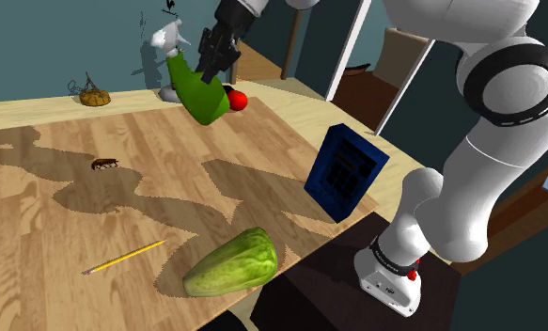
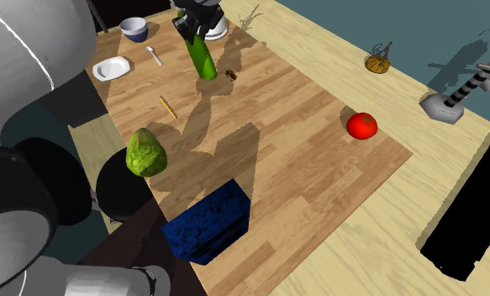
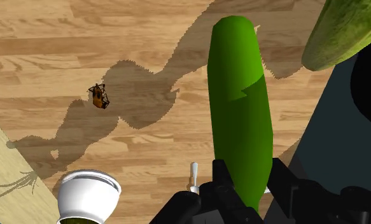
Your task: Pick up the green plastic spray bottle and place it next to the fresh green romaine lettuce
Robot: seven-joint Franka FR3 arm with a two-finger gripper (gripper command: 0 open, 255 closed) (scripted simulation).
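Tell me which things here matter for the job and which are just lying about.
Job: green spray bottle with white trigger head, clasped in the black gripper; green romaine lettuce head.
Lying about: red tomato; dark blue box; yellow pencil; small brown insect; white bowl; white plate; pale spoon.

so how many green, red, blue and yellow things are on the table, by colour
green: 2, the spray bottle and the lettuce
red: 1, the tomato
blue: 1, the box
yellow: 1, the pencil
total: 5
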